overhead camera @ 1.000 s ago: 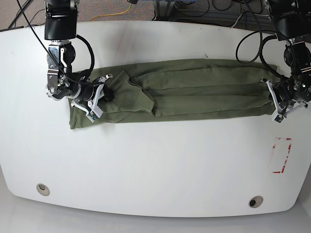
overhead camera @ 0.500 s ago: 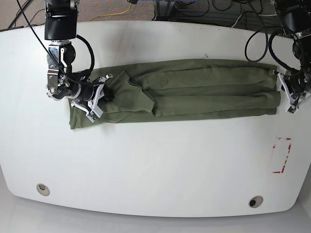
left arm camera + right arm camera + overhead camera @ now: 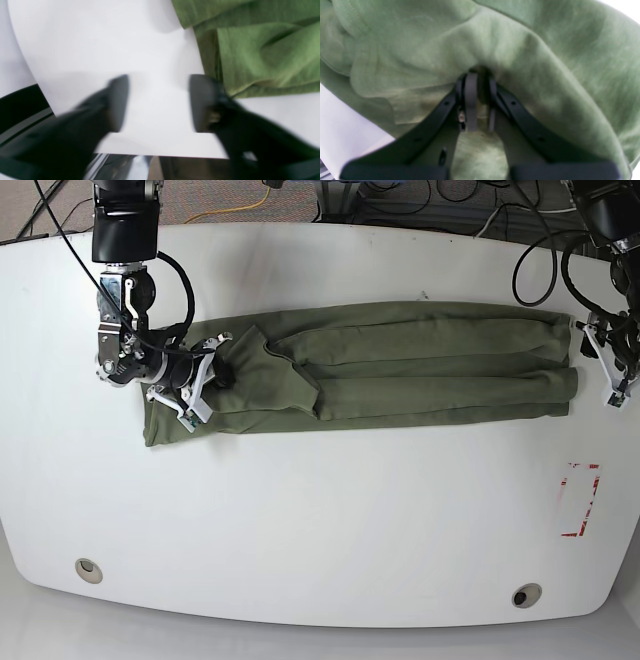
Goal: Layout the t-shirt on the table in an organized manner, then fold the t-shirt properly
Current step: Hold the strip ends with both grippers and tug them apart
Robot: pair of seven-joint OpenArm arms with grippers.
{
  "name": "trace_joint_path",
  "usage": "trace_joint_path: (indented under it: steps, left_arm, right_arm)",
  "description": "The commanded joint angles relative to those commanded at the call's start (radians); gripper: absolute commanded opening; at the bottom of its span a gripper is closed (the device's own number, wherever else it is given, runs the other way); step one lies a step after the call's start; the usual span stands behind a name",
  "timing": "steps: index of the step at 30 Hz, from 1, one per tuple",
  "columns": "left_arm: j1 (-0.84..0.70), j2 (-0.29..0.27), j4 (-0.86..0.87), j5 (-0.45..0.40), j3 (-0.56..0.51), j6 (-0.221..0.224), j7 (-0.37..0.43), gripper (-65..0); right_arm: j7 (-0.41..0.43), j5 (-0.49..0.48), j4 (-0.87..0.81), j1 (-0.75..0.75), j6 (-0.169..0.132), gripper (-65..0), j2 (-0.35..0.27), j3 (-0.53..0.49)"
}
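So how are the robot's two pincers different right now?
The right pincer is shut on the t-shirt, with green cloth bunched around it; the left pincer is open and holds nothing. The right pincer sits on the shirt's end, while the left pincer hovers over bare table, just off the shirt's other end. Both have black fingers.

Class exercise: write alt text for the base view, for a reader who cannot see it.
An olive-green t-shirt, folded into a long band, lies across a white table. The right gripper pinches its end on the view's left; the left gripper is open beside the opposite end, holding nothing.
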State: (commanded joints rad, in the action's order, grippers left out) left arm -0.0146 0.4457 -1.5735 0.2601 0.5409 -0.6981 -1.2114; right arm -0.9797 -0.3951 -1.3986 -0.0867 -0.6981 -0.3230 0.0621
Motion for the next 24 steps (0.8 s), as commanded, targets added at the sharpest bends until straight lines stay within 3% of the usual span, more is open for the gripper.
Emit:
trace_joint_path:
  steps: [6,11,24]
  left_arm:
    - [0.020,-0.012,0.055,0.115,0.029,0.000,-0.002,-22.4]
    - [0.052,-0.011,0.238,0.252,0.028,0.000,0.005,-22.4]
    - [0.092,-0.011,0.370,0.253,-0.009,0.000,0.054,-22.4]
  right_arm:
    - [0.000,0.000,0.002,0.000,0.000,-59.3,0.000,0.000]
    - [0.000,0.000,0.002,0.000,0.000,-59.3,0.000,0.000]
    - [0.000,-0.003,0.002,0.003,0.000,-59.3,0.000,0.000]
